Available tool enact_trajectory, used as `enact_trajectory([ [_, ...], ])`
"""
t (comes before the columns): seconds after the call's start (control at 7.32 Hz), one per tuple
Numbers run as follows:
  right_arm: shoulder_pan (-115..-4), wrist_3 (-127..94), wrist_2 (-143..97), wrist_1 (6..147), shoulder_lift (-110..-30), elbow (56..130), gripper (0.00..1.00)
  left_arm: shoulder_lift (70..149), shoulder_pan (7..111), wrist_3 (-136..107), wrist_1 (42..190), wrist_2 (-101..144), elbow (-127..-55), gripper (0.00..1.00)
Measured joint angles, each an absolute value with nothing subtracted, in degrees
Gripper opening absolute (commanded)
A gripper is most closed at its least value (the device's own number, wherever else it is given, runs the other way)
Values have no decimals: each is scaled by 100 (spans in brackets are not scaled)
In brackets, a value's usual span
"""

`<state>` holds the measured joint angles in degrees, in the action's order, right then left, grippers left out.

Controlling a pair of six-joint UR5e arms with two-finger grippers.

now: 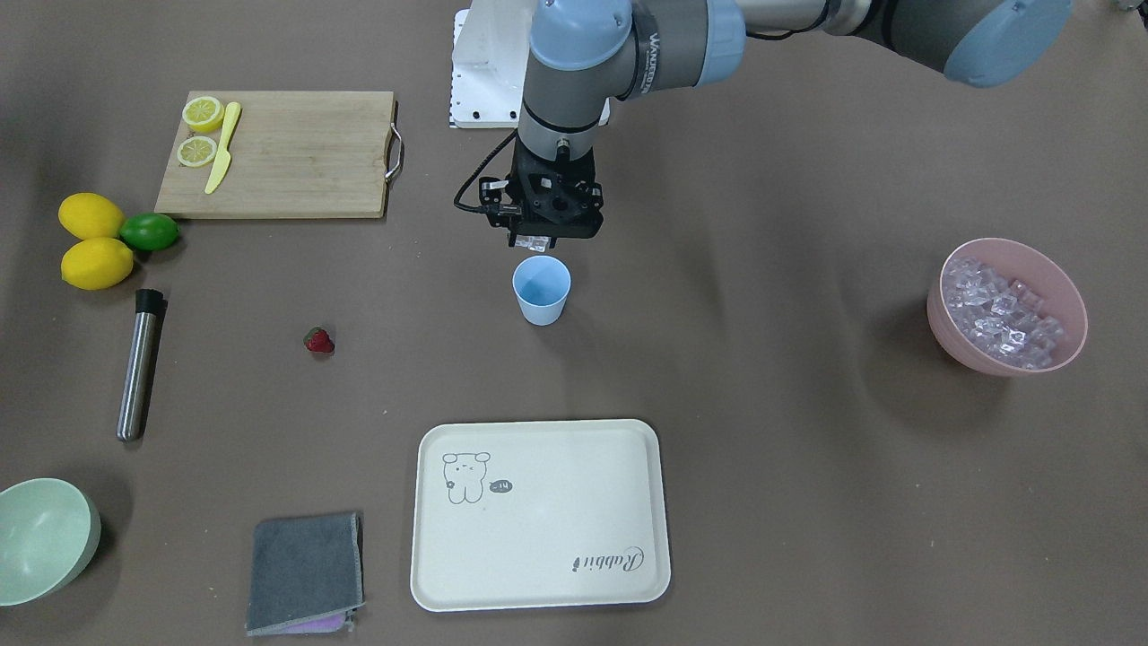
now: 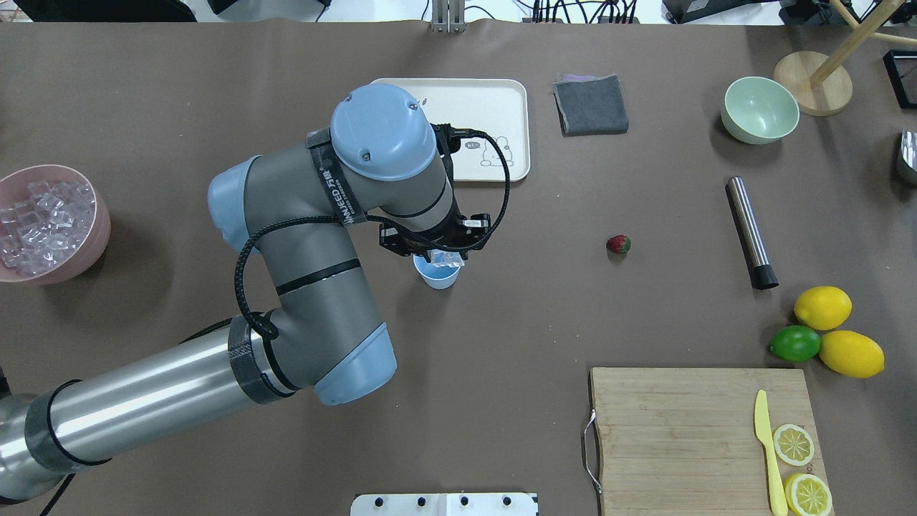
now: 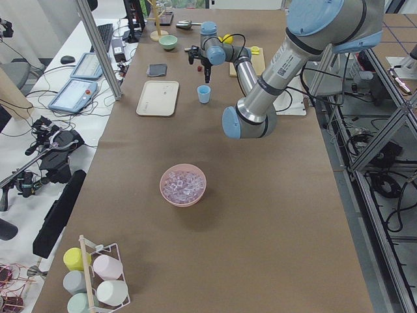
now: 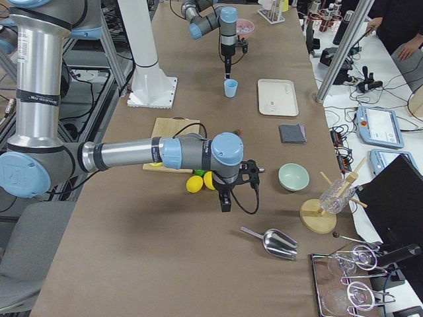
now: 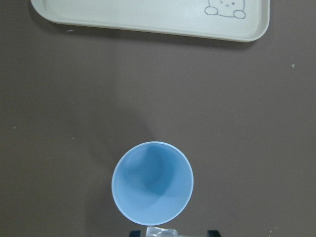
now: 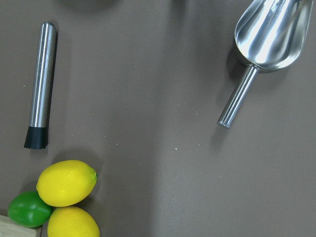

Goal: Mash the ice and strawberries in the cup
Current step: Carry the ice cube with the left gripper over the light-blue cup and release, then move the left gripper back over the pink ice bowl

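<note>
The light blue cup [image 1: 541,289] stands upright mid-table and looks empty in the left wrist view [image 5: 152,182]. My left gripper [image 1: 541,240] hangs just above its rim on the robot's side, shut on a clear ice cube [image 2: 444,258], which also shows at the bottom edge of the wrist view [image 5: 162,232]. More ice [image 1: 1000,309] fills the pink bowl [image 1: 964,354]. The red strawberry [image 1: 318,341] lies alone on the table, well away from the cup. My right gripper [image 4: 225,203] hovers near the lemons; I cannot tell whether it is open or shut.
A steel muddler [image 1: 139,363] lies beyond the strawberry. Lemons and a lime [image 1: 149,231] sit beside a wooden cutting board [image 1: 296,152]. A cream tray [image 1: 556,511], grey cloth [image 1: 305,572] and pale green bowl [image 1: 40,538] line the far edge. A metal scoop [image 6: 269,32] lies near the right arm.
</note>
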<state>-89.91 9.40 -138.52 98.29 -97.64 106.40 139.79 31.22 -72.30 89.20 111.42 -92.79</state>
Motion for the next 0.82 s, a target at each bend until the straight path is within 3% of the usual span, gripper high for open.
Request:
enact_trajectory([
  [0.27, -8991, 941, -13851, 9827, -9773, 10648, 100, 13933, 3167, -7012, 8995, 11086, -9169, 0],
  [0.41, -8991, 942, -13852, 9826, -9787, 10657, 100, 13865, 3176, -6970, 9112, 11079, -9121, 27],
  [0.55, -8991, 946, -13852, 9826, -9806, 10664, 100, 13820, 3171, -7004, 9291, 11048, -9043, 96],
  [0.82, -8991, 951, -13852, 9826, -9841, 10669, 100, 13787, 3146, -7104, 9491, 10963, -8967, 97],
])
